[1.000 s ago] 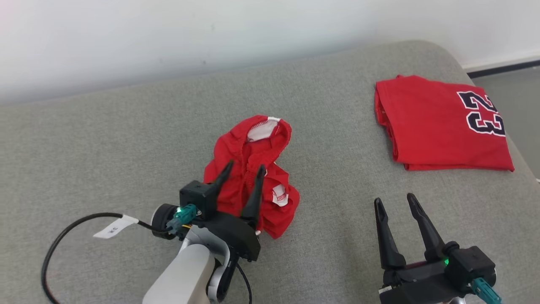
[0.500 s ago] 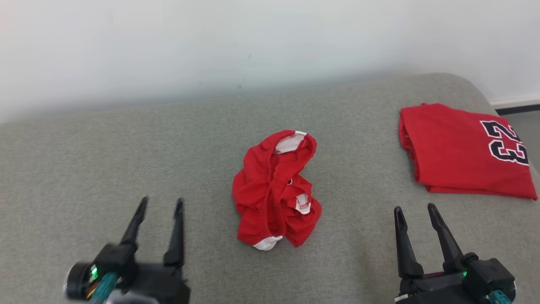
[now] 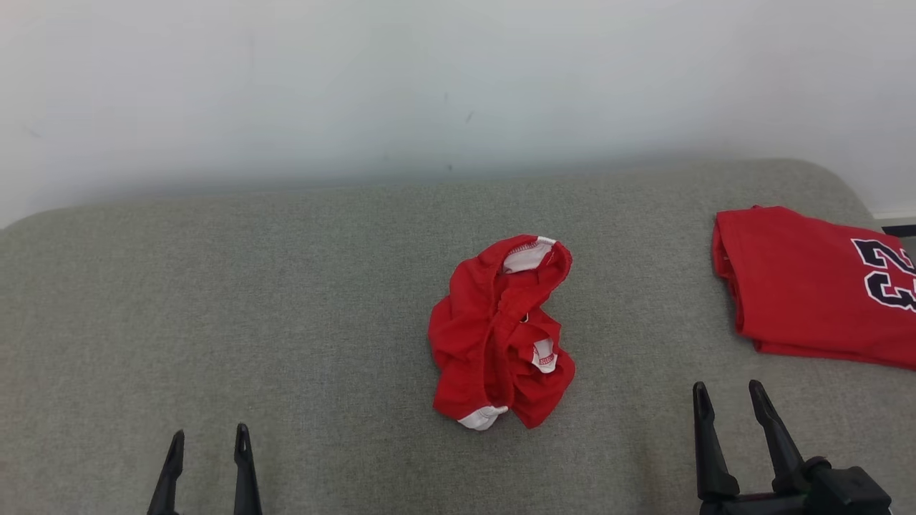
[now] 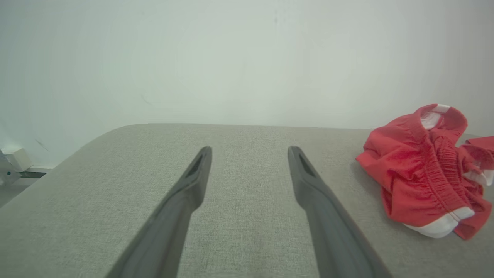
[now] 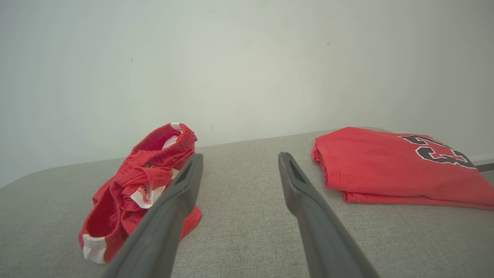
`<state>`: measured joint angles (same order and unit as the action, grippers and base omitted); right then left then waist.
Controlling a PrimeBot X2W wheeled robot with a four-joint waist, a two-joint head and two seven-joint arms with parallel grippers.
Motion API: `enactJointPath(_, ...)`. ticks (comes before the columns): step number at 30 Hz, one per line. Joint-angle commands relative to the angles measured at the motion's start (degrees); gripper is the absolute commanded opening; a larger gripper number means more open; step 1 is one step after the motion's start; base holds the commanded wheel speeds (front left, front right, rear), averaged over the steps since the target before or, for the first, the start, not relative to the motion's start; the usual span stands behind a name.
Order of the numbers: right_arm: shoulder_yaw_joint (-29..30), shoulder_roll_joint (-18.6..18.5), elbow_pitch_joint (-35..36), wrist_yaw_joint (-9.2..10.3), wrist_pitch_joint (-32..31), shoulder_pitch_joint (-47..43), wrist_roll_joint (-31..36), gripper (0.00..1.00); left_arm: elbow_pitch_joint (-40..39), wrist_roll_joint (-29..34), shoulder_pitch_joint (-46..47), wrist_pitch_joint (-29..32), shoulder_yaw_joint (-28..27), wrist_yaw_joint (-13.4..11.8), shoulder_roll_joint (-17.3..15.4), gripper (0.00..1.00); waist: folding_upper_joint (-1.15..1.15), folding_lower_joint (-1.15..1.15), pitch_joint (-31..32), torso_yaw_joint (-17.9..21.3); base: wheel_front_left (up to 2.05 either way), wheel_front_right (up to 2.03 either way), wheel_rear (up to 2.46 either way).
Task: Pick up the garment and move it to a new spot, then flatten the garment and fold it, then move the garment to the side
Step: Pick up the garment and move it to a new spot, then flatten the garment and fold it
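My head camera looks down on the grey cushion [image 3: 215, 286] toward its far edge. My wrist cameras sit low near its front edge, facing likewise; all share the garment [image 3: 494, 343]

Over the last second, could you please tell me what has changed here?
The left gripper pulled back from the crumpled red shorts to the lower left, open and empty. The head camera shifted too, so the scene's slide is no real move. The shorts kept their shape; the right gripper stayed open, the folded shirt untouched.
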<state>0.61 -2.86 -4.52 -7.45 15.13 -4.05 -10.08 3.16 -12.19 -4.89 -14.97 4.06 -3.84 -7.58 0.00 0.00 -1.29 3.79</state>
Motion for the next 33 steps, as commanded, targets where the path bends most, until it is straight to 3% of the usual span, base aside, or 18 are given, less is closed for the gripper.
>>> enactJointPath(1, 0.1, 0.0, -0.2, -0.05, 0.1, -1.1, -0.3, 1.00, 0.4, 0.7, -1.2, -0.2, -0.5, 0.3, 0.5, 1.00, 0.00, 0.00, 0.3, -0.4, 0.00, 0.00, 0.00)
enactJointPath(16, 0.3, 0.0, -1.2, -0.05, 0.1, -1.9, -0.4, 1.00, 0.7, 5.0, -2.2, -0.2, -8.0, 6.4, 4.2, 1.00, 0.00, 0.00, 0.5, -1.3, 0.00, 0.00, 0.00)
enactJointPath(24, 0.0, 0.0, -1.3, -0.05, 0.1, -1.7, -0.5, 1.00, 0.8, 5.8, -1.9, -0.2, -8.6, 7.2, 4.7, 1.00, 0.00, 0.00, 0.5, -1.5, 0.00, 0.00, 0.00)
enactJointPath(33, -0.2, 0.0, -1.4, -0.05, 0.1, -1.8, -0.4, 1.00, 0.6, 5.0, -2.3, -0.2, -8.0, 6.2, 4.7, 1.00, 0.00, 0.00, 0.6, -1.5, 0.00, 0.00, 0.00)
